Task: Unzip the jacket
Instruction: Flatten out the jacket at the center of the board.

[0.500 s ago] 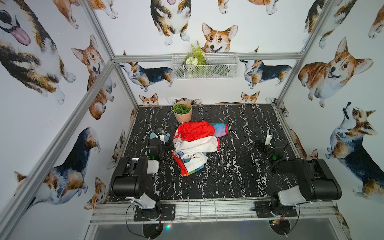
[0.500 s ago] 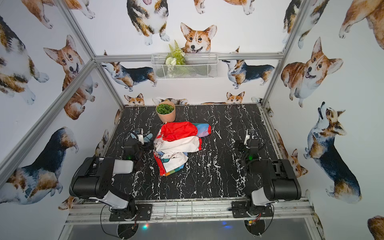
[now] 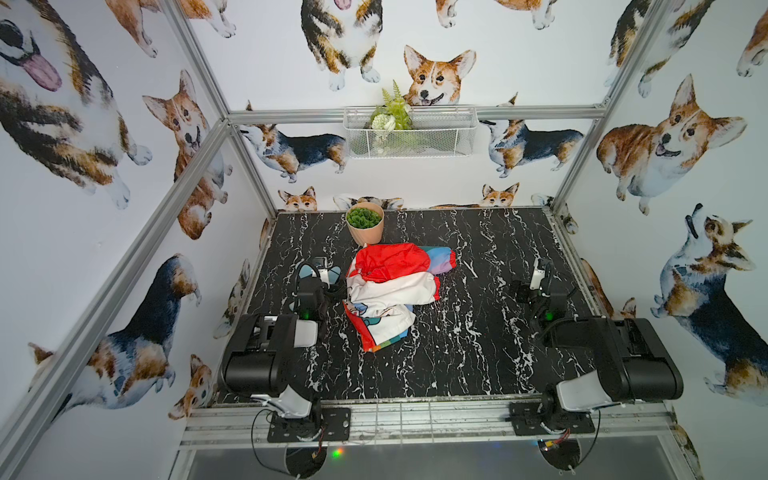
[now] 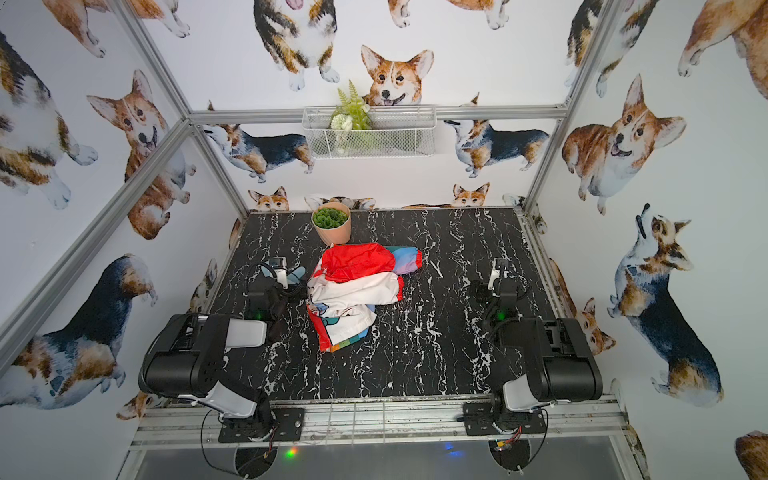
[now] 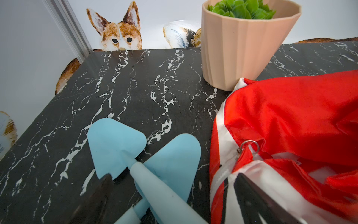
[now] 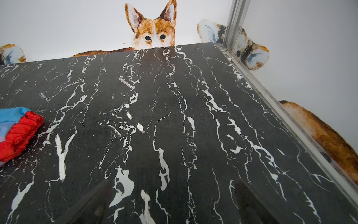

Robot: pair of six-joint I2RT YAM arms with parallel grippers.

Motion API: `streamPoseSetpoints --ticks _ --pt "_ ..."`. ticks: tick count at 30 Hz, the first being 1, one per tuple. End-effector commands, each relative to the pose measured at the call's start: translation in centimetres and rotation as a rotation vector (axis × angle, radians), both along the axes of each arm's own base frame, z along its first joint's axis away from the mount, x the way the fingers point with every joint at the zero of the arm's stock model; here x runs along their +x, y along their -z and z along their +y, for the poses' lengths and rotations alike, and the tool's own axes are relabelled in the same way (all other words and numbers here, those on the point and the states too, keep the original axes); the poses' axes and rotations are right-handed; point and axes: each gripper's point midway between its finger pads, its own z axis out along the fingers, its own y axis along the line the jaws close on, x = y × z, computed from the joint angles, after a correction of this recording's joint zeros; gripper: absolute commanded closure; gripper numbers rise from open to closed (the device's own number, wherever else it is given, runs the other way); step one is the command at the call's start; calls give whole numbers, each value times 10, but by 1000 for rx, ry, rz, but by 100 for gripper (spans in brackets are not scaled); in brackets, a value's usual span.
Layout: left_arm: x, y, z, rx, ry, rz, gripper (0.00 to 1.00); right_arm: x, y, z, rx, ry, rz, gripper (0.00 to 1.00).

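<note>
1. While the jacket (image 3: 390, 291) lies bunched mid-table (image 3: 478, 340), nearer the left edge, the left gripper (image 5: 174, 178) and right gripper (image 6: 172, 182) both gape fully, holding nothing.
2. Suggested: pinch the ring pull (image 5: 251, 145), just beside the left gripper, squarely; pin nearby cloth with the right, or the fabric probably drags along.

1. A blue jacket sleeve (image 6: 19, 133) with gathered red cuff is lying on the black, white-veined marble tabletop (image 6: 174, 116)
2. The right gripper (image 6: 174, 184) is holding its dark jaws wide apart, empty
3. A painted corgi (image 6: 153, 29) is peeking over the far edge
</note>
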Motion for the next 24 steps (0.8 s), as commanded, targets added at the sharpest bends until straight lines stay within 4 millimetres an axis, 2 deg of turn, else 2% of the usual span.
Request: streamPoseSetpoints --ticks 1,7,15,24 --pt "3 -5 -1 0 5 -17 0 3 -8 2 -7 -11 -32 0" --pt "2 -5 0 5 0 -22 0 2 -8 2 -8 -12 -33 0" --pt "-5 -12 -4 23 11 -64 0 -8 -22 7 2 -38 -79 1" --pt "2 -6 -1 23 -13 -25 0 2 -9 6 -11 -37 -37 1"
